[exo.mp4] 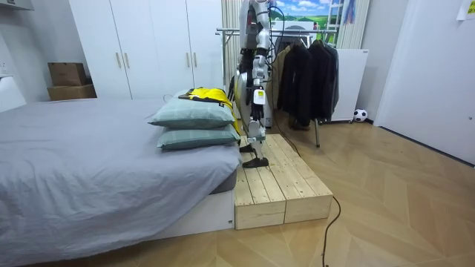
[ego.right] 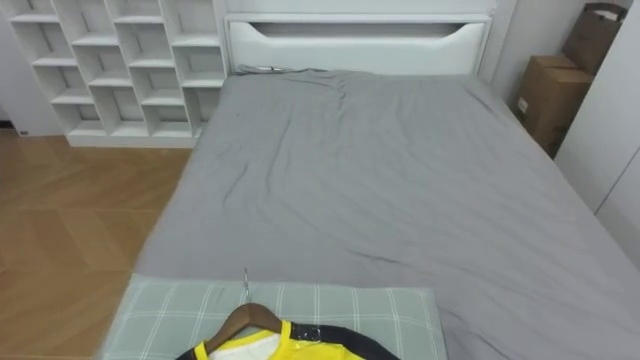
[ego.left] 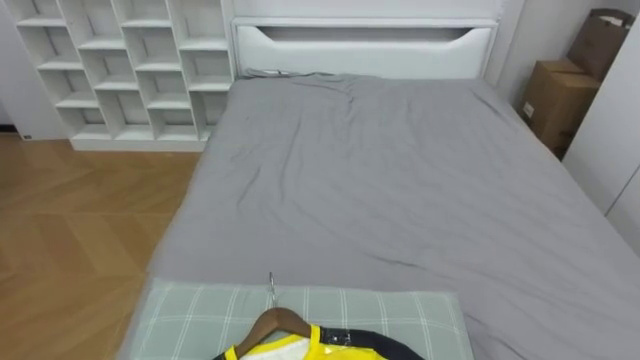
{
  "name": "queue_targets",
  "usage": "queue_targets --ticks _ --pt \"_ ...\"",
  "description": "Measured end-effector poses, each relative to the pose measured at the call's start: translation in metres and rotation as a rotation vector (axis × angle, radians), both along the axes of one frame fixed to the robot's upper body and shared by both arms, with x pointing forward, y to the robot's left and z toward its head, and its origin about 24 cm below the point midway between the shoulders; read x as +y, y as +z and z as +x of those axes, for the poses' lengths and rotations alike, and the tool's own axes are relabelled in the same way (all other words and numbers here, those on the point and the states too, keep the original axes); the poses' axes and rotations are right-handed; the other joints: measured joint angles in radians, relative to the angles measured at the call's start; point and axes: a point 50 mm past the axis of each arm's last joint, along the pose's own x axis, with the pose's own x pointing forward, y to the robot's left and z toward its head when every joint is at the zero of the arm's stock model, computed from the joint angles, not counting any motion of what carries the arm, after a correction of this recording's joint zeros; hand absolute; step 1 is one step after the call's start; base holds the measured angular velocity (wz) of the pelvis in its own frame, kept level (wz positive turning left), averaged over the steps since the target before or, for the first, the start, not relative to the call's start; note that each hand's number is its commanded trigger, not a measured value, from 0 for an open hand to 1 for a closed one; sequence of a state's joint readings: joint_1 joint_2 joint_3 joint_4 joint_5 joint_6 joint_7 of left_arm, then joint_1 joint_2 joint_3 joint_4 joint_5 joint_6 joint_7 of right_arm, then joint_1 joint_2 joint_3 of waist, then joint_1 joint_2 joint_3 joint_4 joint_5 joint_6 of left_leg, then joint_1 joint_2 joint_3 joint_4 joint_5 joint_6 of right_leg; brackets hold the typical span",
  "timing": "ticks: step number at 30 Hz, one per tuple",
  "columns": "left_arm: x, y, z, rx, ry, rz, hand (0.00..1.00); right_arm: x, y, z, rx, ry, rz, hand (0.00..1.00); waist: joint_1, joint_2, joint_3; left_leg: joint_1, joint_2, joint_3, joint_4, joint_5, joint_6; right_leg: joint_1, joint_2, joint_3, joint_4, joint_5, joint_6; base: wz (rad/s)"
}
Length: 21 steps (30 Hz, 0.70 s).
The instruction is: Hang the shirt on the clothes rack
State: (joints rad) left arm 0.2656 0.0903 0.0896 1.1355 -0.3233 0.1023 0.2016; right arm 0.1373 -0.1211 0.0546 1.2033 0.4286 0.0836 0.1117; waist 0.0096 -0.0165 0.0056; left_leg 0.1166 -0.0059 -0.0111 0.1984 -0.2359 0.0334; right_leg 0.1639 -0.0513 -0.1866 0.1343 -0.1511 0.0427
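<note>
Room view: robot upright on wooden platform, facing yellow garment.

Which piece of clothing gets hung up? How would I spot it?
Find the big grey bed. On the pale green pillows at its foot lies a yellow garment with dark trim, already on a wooden hanger. Nothing else on the bed is bright yellow.

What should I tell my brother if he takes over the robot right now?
Hands: the left hand hangs by the robot's side, too small to read. No hand is on the shirt.
Things: the yellow shirt on its wooden hanger lies on the pillows at the foot of the bed. The clothes rack stands behind the robot.
Done: shirt on hanger.
Left: probably lift it, turn, hang it on the rack.
</note>
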Motion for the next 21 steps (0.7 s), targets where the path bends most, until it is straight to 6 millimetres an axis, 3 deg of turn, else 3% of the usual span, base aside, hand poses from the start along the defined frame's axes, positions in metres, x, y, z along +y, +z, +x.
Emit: queue_targets --ticks 5,17,21 --pt "0.002 0.001 0.005 -0.023 0.009 0.013 0.00 0.000 0.000 0.000 0.002 -0.001 -0.011 0.00 0.000 0.001 0.0000 -0.001 0.000 -0.003 0.003 0.000 0.000 0.001 0.000 -0.002 0.001 0.000 0.000 0.00" --pt "0.024 0.010 0.012 -0.036 0.139 0.234 0.00 -0.003 0.000 -0.003 0.020 -0.020 -0.032 0.00 0.005 0.013 -0.0042 0.016 0.000 -0.009 0.003 -0.003 -0.002 0.020 0.000 -0.008 0.000 0.000 0.000 0.00" --pt "0.035 0.017 0.022 -0.073 0.156 0.326 0.00 -0.004 0.000 -0.002 0.013 -0.022 -0.037 0.00 0.014 0.019 -0.0067 0.017 -0.001 -0.020 0.003 -0.002 -0.002 0.023 0.001 -0.001 -0.001 0.000 0.000 0.03"
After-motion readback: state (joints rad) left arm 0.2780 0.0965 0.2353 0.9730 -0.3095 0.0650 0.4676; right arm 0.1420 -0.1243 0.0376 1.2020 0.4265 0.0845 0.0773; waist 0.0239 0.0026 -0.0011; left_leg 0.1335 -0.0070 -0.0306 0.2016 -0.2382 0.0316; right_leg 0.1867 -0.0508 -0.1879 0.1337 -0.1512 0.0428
